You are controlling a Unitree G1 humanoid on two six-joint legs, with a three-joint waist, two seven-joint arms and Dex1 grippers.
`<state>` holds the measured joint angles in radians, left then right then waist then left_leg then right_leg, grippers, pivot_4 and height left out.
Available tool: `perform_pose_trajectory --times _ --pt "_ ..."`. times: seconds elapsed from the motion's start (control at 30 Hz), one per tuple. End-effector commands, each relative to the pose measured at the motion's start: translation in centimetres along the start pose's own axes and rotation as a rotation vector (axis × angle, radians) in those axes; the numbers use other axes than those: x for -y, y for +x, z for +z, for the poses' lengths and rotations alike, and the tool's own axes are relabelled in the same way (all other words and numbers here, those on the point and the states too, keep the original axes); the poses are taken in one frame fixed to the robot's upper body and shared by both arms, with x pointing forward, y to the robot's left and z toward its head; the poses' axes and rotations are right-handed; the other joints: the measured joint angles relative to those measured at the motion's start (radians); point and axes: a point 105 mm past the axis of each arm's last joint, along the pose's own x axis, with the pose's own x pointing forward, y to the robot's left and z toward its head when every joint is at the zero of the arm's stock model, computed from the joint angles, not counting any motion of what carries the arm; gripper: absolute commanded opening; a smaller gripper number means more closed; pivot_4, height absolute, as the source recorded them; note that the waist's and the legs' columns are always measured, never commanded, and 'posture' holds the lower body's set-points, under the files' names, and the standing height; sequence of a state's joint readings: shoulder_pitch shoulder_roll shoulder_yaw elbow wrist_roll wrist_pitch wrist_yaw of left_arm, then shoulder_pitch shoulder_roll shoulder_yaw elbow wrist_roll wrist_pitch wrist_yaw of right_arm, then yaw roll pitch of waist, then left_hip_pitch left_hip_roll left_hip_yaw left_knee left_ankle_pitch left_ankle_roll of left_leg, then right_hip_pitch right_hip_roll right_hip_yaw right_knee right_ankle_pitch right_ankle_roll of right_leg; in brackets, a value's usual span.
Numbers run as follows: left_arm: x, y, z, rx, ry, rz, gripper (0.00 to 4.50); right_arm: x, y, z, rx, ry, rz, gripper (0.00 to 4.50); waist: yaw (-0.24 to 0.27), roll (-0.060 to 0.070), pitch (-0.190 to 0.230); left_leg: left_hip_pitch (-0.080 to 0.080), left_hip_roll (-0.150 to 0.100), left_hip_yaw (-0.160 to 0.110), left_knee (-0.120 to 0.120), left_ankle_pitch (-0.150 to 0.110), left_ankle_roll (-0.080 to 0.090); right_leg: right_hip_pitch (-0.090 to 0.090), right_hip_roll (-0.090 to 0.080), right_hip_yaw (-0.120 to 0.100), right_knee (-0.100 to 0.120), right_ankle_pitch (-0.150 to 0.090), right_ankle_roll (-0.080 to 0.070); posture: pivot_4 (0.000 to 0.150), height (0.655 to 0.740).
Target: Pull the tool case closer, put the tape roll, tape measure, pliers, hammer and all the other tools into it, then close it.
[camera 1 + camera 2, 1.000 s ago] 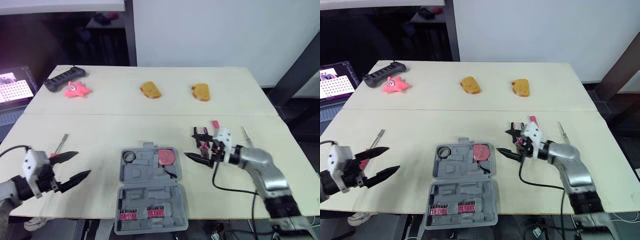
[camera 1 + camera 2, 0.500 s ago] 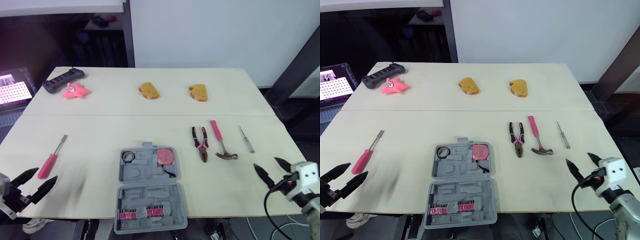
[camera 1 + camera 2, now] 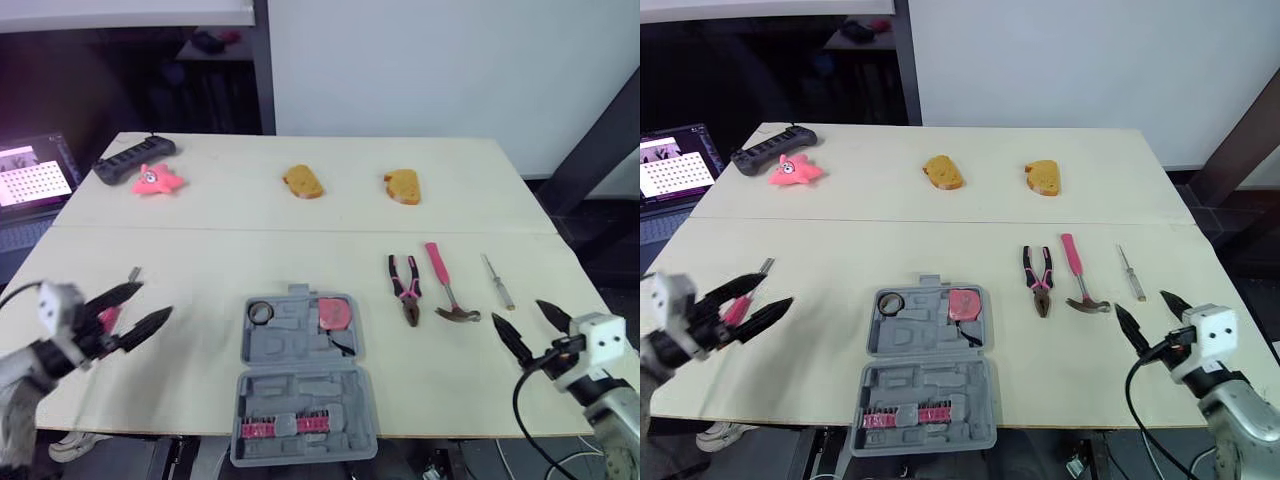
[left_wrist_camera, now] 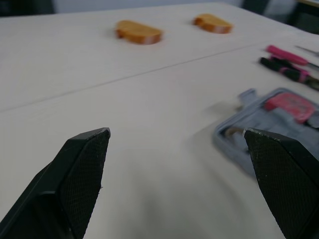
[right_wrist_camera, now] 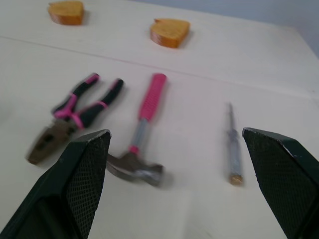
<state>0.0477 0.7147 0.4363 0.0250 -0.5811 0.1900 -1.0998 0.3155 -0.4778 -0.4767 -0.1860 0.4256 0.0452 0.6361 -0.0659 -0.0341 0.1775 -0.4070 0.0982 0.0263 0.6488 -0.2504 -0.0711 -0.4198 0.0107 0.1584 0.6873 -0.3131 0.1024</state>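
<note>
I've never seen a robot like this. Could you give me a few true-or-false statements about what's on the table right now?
The tool case lies open. True.
The hammer is inside the tool case. False: it lies on the table beside the pliers.
The left claw and the right claw are open and empty. True.
The tape measure lies next to the pliers. False: it sits in the tool case.

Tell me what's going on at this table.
The open tool case already holds the tape roll and tape measure. Pliers, hammer and a small screwdriver lie on the table right of it. The left gripper, near a pink-handled screwdriver, and the right gripper are both open and empty.
</note>
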Motion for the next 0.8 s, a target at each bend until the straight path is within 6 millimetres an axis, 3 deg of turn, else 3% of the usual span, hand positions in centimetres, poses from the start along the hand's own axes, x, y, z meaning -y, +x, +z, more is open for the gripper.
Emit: perform_pose_trajectory --times 0.03,0.27,0.47,0.57,0.8 --pt "2.2 3.2 3.3 0.035 0.027 -0.188 4.5 -2.1 -0.5 2.0 0.039 0.008 0.012 4.47 0.003 0.001 0.0 0.0 0.0 0.0 0.0 0.0 0.0 0.0 0.0 0.0 0.0 0.0 0.0 0.15 0.7129" --pt "5.8 8.5 6.4 0.017 0.082 -0.513 4.5 -6.4 -1.6 3.1 -0.004 0.056 0.03 4.47 -0.002 0.004 -0.002 0.0 0.0 -0.002 0.0 0.0 0.0 0.0 0.001 -0.001 0.0 0.001 0.003 0.15 0.7129" --pt "7.6 10.0 7.3 -0.004 0.111 -0.664 4.5 -8.4 -2.0 2.4 -0.084 0.056 0.03 4.47 -0.004 0.004 -0.002 0.0 0.0 -0.002 0.0 0.0 0.0 0.0 0.001 -0.001 0.0 0.0 0.001 0.15 0.7129" --pt "7.9 10.0 7.4 -0.013 0.128 -0.686 4.5 -8.9 -1.1 1.8 -0.134 0.024 0.033 4.47 -0.003 0.004 -0.002 0.0 0.0 -0.002 0.0 0.0 0.0 0.0 0.001 -0.001 0.0 0.0 0.0 0.15 0.7129" --pt "7.8 8.3 6.2 -0.051 0.128 -0.61 4.5 -9.3 4.5 0.8 -0.199 0.106 0.02 4.47 -0.002 0.004 -0.002 0.0 0.0 -0.002 0.0 0.0 0.0 0.0 0.001 -0.001 0.0 0.0 0.0 0.15 0.7129"
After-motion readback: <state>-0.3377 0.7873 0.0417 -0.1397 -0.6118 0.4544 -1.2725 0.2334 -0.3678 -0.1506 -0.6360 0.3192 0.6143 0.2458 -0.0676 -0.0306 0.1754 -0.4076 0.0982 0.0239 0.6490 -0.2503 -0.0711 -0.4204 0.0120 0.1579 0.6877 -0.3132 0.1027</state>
